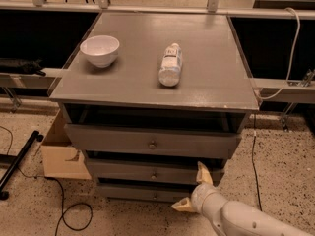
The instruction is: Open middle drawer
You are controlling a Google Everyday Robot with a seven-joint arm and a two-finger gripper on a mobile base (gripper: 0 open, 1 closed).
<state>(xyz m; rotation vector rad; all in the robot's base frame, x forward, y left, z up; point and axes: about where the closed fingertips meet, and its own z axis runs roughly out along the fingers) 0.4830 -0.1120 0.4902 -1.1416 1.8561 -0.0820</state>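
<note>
The middle drawer (128, 171) is the grey second tier of the cabinet, with a small round knob (154, 175) at its centre. Its front sits slightly behind the top drawer (113, 140) and looks shut. My gripper (193, 188) is low at the cabinet's front right, open, with one tan finger (203, 173) pointing up against the middle drawer's right end and the other finger (182, 205) out to the left before the bottom drawer (133, 193). Nothing is held between them. The white arm runs off to the lower right.
A white bowl (100, 50) and a plastic bottle (171, 64) lying on its side rest on the cabinet top (211, 73). A cardboard box (61, 156) stands left of the cabinet, with black cables on the speckled floor. A rail and white cable run behind.
</note>
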